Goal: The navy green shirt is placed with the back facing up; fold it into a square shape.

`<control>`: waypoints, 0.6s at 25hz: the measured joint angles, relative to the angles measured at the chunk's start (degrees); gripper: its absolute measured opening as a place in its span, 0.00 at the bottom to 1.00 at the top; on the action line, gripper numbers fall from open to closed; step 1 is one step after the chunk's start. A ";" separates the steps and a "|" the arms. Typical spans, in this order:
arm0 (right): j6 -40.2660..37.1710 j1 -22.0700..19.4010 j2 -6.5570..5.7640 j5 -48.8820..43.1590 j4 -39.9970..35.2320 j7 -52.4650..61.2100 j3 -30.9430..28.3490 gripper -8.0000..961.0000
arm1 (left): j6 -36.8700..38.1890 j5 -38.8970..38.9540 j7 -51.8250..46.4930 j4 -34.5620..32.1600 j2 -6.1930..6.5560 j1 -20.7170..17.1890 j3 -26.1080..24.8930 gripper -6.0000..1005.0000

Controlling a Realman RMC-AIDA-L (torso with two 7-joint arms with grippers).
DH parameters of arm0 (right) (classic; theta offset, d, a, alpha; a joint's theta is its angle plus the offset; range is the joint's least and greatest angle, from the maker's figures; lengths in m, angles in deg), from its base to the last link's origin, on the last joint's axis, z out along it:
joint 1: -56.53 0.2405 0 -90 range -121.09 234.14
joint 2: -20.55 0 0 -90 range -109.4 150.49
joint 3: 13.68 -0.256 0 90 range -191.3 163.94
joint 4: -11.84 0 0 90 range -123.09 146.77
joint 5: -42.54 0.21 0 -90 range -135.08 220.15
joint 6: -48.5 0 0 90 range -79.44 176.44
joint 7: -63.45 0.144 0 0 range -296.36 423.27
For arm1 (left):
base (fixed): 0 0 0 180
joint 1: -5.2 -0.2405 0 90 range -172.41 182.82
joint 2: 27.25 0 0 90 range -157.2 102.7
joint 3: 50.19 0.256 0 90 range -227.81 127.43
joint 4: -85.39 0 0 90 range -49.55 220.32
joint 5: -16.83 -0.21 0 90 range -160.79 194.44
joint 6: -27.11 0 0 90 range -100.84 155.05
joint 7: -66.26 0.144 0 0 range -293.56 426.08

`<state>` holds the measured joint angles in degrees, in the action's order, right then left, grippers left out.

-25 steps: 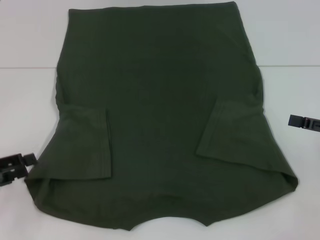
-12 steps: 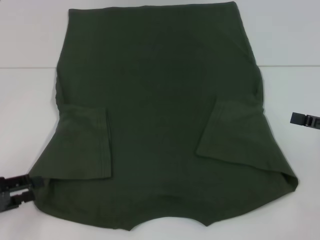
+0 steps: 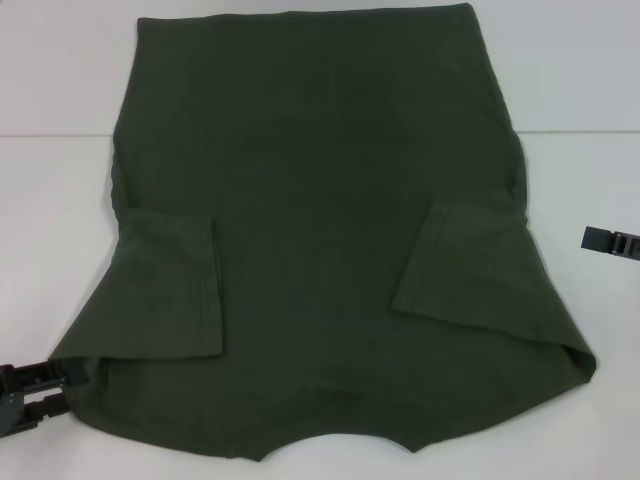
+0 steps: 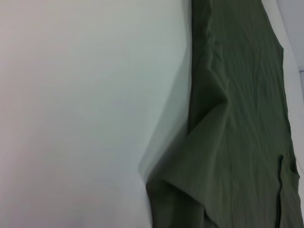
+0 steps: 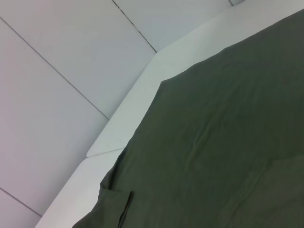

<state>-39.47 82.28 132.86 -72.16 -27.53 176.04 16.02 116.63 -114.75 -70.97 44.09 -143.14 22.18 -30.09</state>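
You've got a white table (image 3: 60,200) with a smooth matte top, and the navy green shirt (image 3: 320,200) covers most of the middle of it. It's soft dark green knit, plain side up, so there's no lettering or label you can read anywhere on it. Both short sleeves are already folded in over the body, each a flat flap with a stitched hem, and the whole thing flares wider toward your near edge, with faint wrinkles along the sides. From the left wrist view, the shirt's edge bunches into a raised crease where it meets the bare table.

Your left gripper (image 3: 35,395) is down at the shirt's near left corner, right against the fabric edge; its jaws are part open. Your right gripper (image 3: 610,242) sits off the shirt's right side, apart from the cloth, jaws impossible to judge.
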 joint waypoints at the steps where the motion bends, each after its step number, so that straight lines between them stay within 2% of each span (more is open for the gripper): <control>1: -0.02 0.00 0.01 0.00 0.00 0.00 0.00 0.76 | -0.12 -0.03 -0.12 0.00 -0.11 0.02 -0.16 0.61; 15: -0.11 0.00 -0.11 0.00 0.00 -0.01 -0.11 0.76 | -1.24 -0.11 -0.92 0.21 -0.48 0.38 -0.52 0.61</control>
<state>-39.58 82.28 132.75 -72.17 -27.53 176.03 15.91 115.39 -114.86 -71.89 44.31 -143.62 22.56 -30.61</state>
